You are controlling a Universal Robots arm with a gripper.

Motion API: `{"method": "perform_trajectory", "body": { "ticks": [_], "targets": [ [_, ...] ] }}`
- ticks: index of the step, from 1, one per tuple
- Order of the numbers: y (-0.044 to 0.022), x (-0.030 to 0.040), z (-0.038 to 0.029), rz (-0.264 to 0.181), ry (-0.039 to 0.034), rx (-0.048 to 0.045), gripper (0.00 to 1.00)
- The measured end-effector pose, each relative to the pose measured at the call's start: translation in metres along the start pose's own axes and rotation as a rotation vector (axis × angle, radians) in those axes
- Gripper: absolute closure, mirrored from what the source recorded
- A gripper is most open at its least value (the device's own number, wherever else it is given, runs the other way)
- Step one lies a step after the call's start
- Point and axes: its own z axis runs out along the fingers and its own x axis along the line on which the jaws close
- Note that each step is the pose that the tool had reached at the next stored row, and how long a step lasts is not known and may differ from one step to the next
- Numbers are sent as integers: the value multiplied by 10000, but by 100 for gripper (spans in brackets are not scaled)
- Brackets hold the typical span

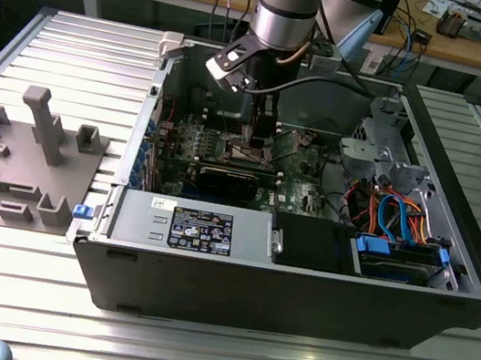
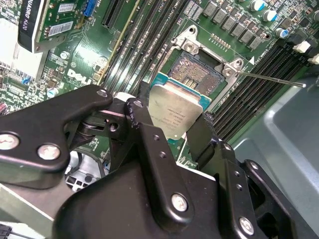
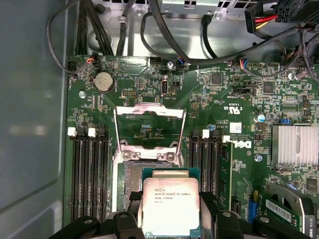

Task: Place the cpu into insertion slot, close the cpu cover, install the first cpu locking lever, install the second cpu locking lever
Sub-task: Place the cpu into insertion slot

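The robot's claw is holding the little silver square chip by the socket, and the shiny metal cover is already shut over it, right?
Not quite: the thin silvery metal cover frame is flipped open, not shut, as the first wrist view shows. The gripper does hold the small silver square chip by the dark square socket.

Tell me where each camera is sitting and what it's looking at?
Exterior view: off the arm, looking down at the open computer case on the slatted table; the robot arm reaches in.
First wrist view: rides on the arm, facing the green motherboard and raised cpu cover; black pincer tips show.
Second wrist view: also on the arm, looking slantwise past the pincer's fingers at the insertion slot.
Shared: both wrist views show the cpu held in the pincer.
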Motion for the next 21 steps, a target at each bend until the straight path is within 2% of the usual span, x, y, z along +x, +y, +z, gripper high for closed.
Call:
{"method": "perform_trajectory", "body": {
  "ticks": [21],
  "targets": [
    [-10,3,64,0,-1,0,46]
  ]
}}
